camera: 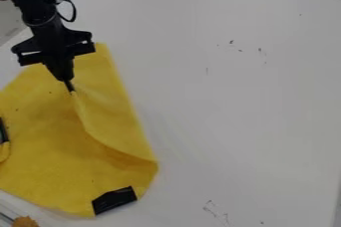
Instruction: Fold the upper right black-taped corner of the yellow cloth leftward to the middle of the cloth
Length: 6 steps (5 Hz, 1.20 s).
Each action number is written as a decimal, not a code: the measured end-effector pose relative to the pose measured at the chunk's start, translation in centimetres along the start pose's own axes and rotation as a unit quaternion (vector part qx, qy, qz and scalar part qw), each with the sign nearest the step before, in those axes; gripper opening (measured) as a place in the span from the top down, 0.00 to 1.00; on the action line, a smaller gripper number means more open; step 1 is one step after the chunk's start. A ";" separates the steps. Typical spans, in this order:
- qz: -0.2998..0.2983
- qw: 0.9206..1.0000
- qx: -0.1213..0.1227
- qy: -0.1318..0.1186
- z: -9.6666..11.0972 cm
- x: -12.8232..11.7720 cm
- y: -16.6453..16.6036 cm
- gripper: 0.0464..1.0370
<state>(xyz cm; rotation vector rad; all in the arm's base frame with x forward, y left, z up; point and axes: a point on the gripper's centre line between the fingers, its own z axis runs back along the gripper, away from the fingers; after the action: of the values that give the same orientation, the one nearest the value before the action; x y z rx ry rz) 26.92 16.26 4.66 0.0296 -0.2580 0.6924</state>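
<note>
Orange-brown and cut off by the bottom edge, a small lump [25,222] lies near the yellow cloth [50,154]. Small dark marks [212,208] fleck the white table [246,116], too faint to make out. At the left edge, a dark object [3,131] is mostly cropped. The gripper [71,89] is closed on a raised fold; the cloth spreads beneath and around it.

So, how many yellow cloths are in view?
1. The yellow cloth lies at the left of the white table, with a fold running down from the hand. Another could be hidden beneath it.
</note>
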 end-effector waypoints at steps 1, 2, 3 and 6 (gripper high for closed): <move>0.036 0.999 -0.016 0.001 -0.8 -0.9 2.2 0.97; 0.052 0.998 -0.030 -0.008 -1.2 -1.4 3.2 0.81; 0.043 0.998 -0.032 -0.009 -1.2 -1.4 3.5 0.54; -0.063 0.997 0.041 0.006 -1.0 -1.4 3.3 0.03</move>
<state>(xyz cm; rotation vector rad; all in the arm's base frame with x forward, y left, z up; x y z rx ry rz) 23.99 18.05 3.19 0.1197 -0.2133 0.5767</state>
